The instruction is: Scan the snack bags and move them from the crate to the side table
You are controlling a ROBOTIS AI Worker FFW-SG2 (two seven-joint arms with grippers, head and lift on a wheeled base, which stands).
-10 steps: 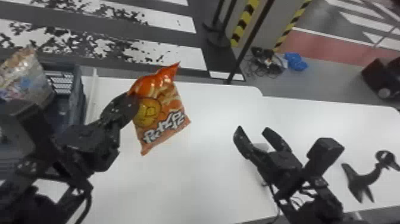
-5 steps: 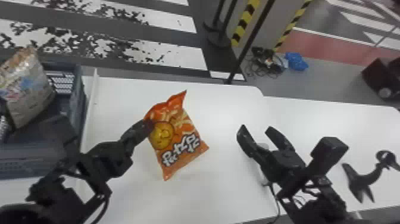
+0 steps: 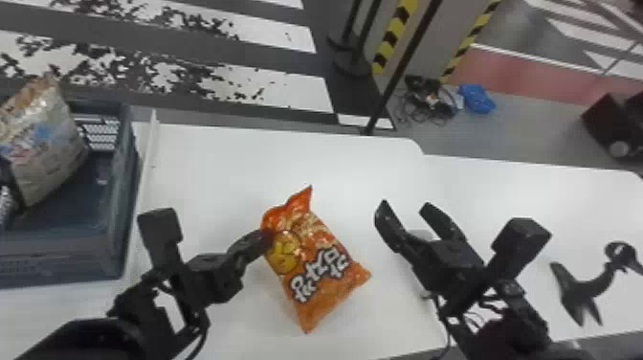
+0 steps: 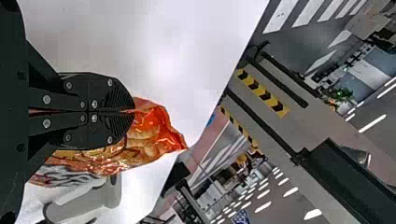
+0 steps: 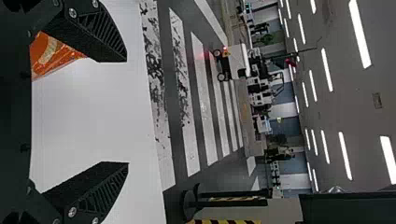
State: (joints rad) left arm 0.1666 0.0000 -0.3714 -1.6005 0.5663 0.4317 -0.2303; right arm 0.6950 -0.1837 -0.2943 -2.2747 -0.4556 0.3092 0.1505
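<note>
In the head view my left gripper (image 3: 266, 239) is shut on the upper left edge of the orange snack bag (image 3: 313, 268), over the white table (image 3: 229, 167). The left wrist view has the left gripper (image 4: 133, 111) with its fingers pressed together on the bag (image 4: 152, 128). My right gripper (image 3: 406, 215) stands open to the right of the bag, nothing between its fingers. In the right wrist view the right gripper (image 5: 127, 112) is spread wide, and part of the orange bag (image 5: 53, 53) shows behind one finger. The crate (image 3: 107, 215) at the left holds a pale snack bag (image 3: 45, 143).
A black handheld scanner (image 3: 588, 282) stands at the right on the adjoining side table (image 3: 516, 191). Beyond the tables are a thin dark pole (image 3: 402, 72) and striped posts (image 3: 394, 33). A raised strip (image 3: 148, 158) runs beside the crate.
The left gripper has carried the orange bag rightward and nearer to the robot, toward the right gripper and away from the crate. The right gripper has hardly moved.
</note>
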